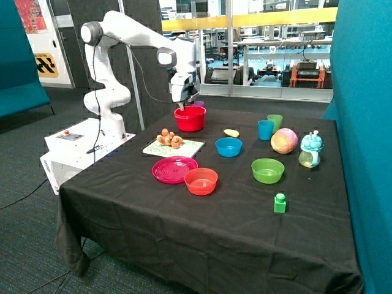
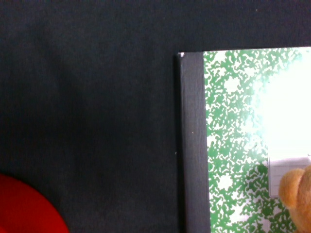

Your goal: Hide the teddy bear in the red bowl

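The tan-brown teddy bear (image 1: 170, 139) lies on a green-and-white notebook (image 1: 184, 148) on the black tablecloth. The deep red bowl (image 1: 190, 118) stands upright just behind the notebook, near the table's far edge. My gripper (image 1: 181, 105) hangs over the bowl's rim on the side nearest the robot's base, above and behind the teddy bear. The wrist view shows the notebook's black spine (image 2: 194, 145), a part of the teddy bear (image 2: 297, 194) at one edge and a part of the red bowl (image 2: 24, 208) in a corner. The gripper itself does not show there.
A magenta plate (image 1: 174, 169) and an orange-red bowl (image 1: 201, 181) sit in front of the notebook. A blue bowl (image 1: 228, 147), green bowl (image 1: 267, 170), two cups (image 1: 265, 130), a pink-yellow ball (image 1: 284, 141), a sippy bottle (image 1: 310, 150) and a green block (image 1: 280, 203) stand further across.
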`<act>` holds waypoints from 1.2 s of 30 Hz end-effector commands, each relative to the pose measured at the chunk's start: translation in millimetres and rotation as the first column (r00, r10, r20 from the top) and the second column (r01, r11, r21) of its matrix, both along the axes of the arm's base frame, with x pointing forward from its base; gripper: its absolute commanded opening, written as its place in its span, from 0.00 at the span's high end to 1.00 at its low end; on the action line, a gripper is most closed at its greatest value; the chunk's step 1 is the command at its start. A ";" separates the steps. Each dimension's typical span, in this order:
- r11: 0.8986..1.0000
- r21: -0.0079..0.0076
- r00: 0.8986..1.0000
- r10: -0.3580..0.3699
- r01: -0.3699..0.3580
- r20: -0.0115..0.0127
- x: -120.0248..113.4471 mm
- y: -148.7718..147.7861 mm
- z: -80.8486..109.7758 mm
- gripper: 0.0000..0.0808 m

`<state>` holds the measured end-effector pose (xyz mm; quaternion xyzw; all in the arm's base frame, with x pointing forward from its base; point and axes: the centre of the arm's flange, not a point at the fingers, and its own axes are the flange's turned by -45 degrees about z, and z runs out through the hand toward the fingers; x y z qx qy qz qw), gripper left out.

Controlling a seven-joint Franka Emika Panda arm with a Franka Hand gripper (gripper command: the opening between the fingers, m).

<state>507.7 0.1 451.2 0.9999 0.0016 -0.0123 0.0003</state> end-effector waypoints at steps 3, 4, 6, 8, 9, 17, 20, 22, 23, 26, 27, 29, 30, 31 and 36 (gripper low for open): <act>0.988 0.001 0.988 0.153 -0.153 0.025 -8.9 -0.9 -2.3 0.00; 0.989 0.001 0.988 0.150 -0.150 0.025 -9.9 -1.7 -3.1 0.16; 0.989 0.001 0.988 0.150 -0.150 0.025 -12.0 -3.2 -5.0 0.54; 0.989 0.001 0.989 0.148 -0.148 0.025 -13.8 -4.4 -6.6 0.64; 0.989 0.001 0.989 0.148 -0.148 0.025 -14.7 -4.9 -7.4 0.65; 0.992 0.001 0.991 0.129 -0.129 0.025 -27.0 -16.4 -19.0 0.65; 0.993 0.001 0.993 0.119 -0.119 0.025 -30.6 -21.3 -24.0 0.63; 0.994 0.001 0.993 0.112 -0.112 0.025 -33.7 -25.7 -28.5 0.60; 0.994 0.001 0.994 0.107 -0.107 0.025 -35.4 -28.1 -31.4 0.59; 0.996 0.001 0.996 0.090 -0.090 0.025 -40.1 -36.6 -43.3 0.55; 0.997 0.001 0.996 0.081 -0.081 0.025 -41.0 -40.3 -48.8 0.54; 0.997 0.001 0.997 0.077 -0.077 0.025 -41.8 -44.4 -54.7 0.53; 0.997 0.001 0.997 0.076 -0.076 0.025 -42.0 -45.5 -56.2 0.53; 0.997 0.001 0.997 0.075 -0.075 0.025 -42.1 -46.4 -57.4 0.53; 0.999 0.001 0.999 0.042 -0.042 0.025 -48.9 -63.0 -76.0 0.48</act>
